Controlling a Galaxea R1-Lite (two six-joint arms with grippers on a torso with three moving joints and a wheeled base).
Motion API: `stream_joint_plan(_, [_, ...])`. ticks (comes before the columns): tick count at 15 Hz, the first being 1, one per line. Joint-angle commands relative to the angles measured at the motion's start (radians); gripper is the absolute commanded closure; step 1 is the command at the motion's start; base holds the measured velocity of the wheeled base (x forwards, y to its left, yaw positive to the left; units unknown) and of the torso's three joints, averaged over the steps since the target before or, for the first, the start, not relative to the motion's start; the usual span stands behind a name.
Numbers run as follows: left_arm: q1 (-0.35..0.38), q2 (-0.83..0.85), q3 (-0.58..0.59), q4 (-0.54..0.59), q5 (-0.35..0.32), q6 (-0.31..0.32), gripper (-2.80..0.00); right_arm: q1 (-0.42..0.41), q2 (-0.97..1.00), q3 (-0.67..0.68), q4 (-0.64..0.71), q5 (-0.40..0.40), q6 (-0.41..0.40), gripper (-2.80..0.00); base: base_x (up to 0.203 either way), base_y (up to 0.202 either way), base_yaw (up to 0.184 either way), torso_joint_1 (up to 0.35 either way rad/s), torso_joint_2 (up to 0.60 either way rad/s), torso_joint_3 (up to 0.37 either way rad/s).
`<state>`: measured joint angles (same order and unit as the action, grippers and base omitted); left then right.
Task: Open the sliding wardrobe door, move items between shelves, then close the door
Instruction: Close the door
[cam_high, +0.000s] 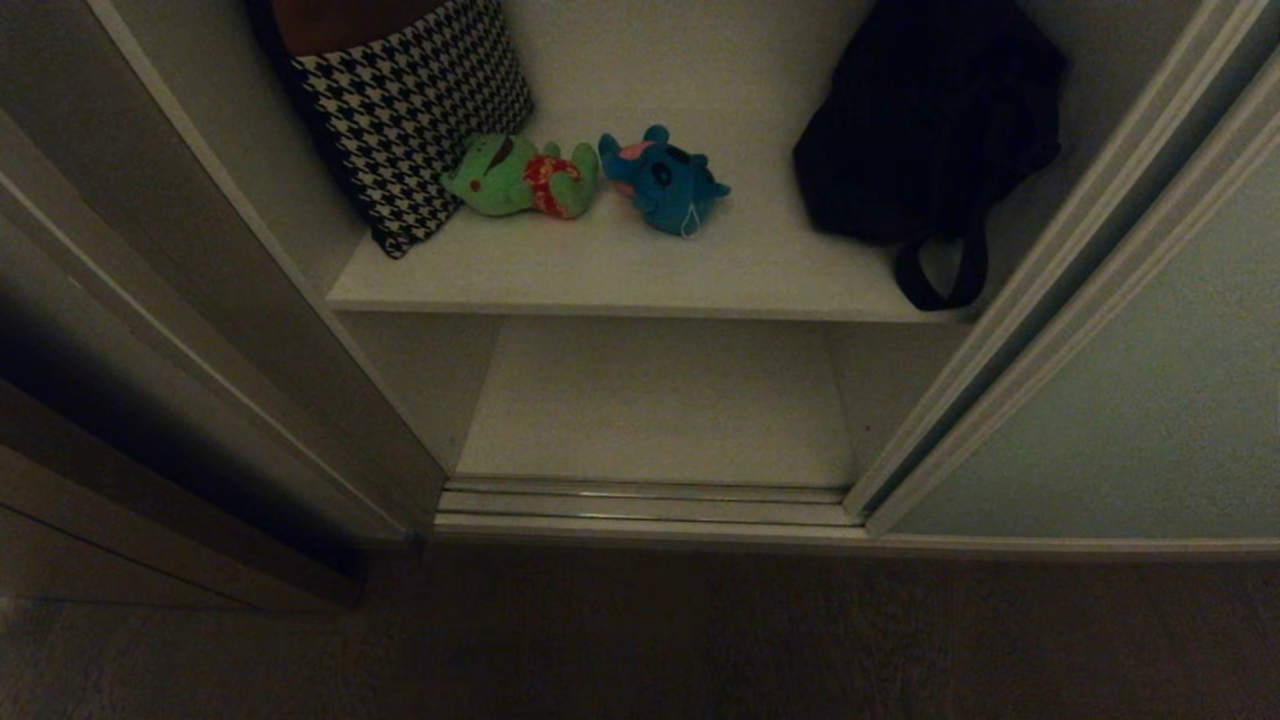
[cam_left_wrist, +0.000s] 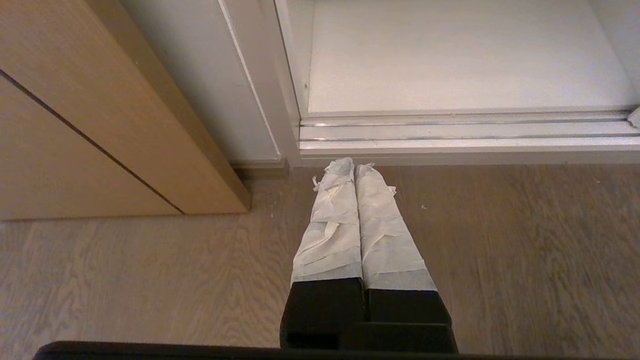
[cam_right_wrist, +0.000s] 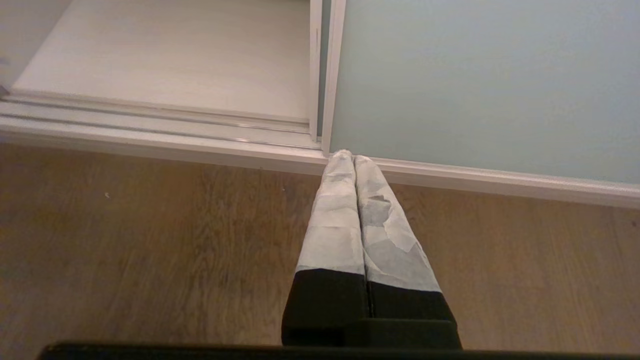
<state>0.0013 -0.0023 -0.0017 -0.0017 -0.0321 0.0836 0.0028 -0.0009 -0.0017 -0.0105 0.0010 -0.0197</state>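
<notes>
Two plush toys are being seen on the upper shelf (cam_high: 640, 275) of the wardrobe, whose sliding wardrobe door (cam_high: 1130, 400) is already standing pushed aside to the right, so the moving of items is judged to be the step in hand. The green toy (cam_high: 515, 178) is lying just beside the houndstooth cushion (cam_high: 410, 110), its long axis running across the shelf, its red-spotted end turned toward the blue toy (cam_high: 665, 180); the two are near each other, and whether they are touching cannot be told. The blue toy is lying slanted, its long axis running from back-left to front-right. A black bag (cam_high: 925, 130) is resting well apart at the right of the shelf, and the lower shelf (cam_high: 660, 400) is being shown beneath. Neither arm is appearing in the head view. The left gripper (cam_left_wrist: 354, 167) is being held low over the wooden floor (cam_left_wrist: 150, 280), its taped fingers pressed together on nothing, before the left end of the door track (cam_left_wrist: 450, 132). The right gripper (cam_right_wrist: 352, 156) is likewise being held with fingers together and empty, before the door's frame edge. Both toys are lying above and ahead of the jaws; the left arm is judged nearer the green toy.
</notes>
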Motion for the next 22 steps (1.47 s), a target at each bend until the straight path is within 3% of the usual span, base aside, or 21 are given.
stream_joint_plan(1, [0.000,0.002,0.000,0.000,0.000,0.001,0.00,0.000,-0.001,0.000,-0.002,0.001,-0.005,0.00,0.000,0.000,0.000,0.000,0.00,0.000])
stream_joint_plan(5, [0.000,0.002,0.000,0.000,0.000,0.001,0.00,0.000,-0.002,-0.005,0.013,-0.003,-0.013,0.00,0.000,0.000,0.000,0.000,0.00,0.000])
stream_joint_plan(7, [0.000,0.002,0.000,0.000,0.000,0.001,0.00,0.000,0.023,-0.070,0.064,-0.002,-0.006,0.00,0.000,0.000,0.000,0.000,0.00,0.000])
stream_joint_plan(11, [0.000,0.002,0.000,0.000,0.000,0.001,0.00,0.001,0.206,-0.567,0.291,0.003,0.064,0.00,0.000,0.000,0.000,0.000,0.00,0.000])
stream_joint_plan(14, [0.000,0.002,0.000,0.000,0.000,0.001,0.00,-0.001,0.449,-0.950,0.463,-0.011,0.087,0.00,0.000,0.000,0.000,0.000,0.00,0.000])
stream_joint_plan(17, [0.000,0.002,0.001,0.000,0.000,0.001,0.00,-0.003,0.665,-1.105,0.530,-0.062,0.103,0.00,0.000,0.000,0.000,0.000,0.00,0.000])
stream_joint_plan(19, [0.000,0.002,0.000,0.000,0.000,0.001,0.00,-0.005,0.777,-1.153,0.502,-0.109,0.126,0.00,0.000,0.000,0.000,0.000,0.00,0.000])
stream_joint_plan(22, [0.000,0.002,0.000,0.000,0.000,0.001,0.00,-0.009,0.919,-1.262,0.447,-0.195,0.236,0.00,0.000,0.000,0.000,0.000,0.00,0.000])
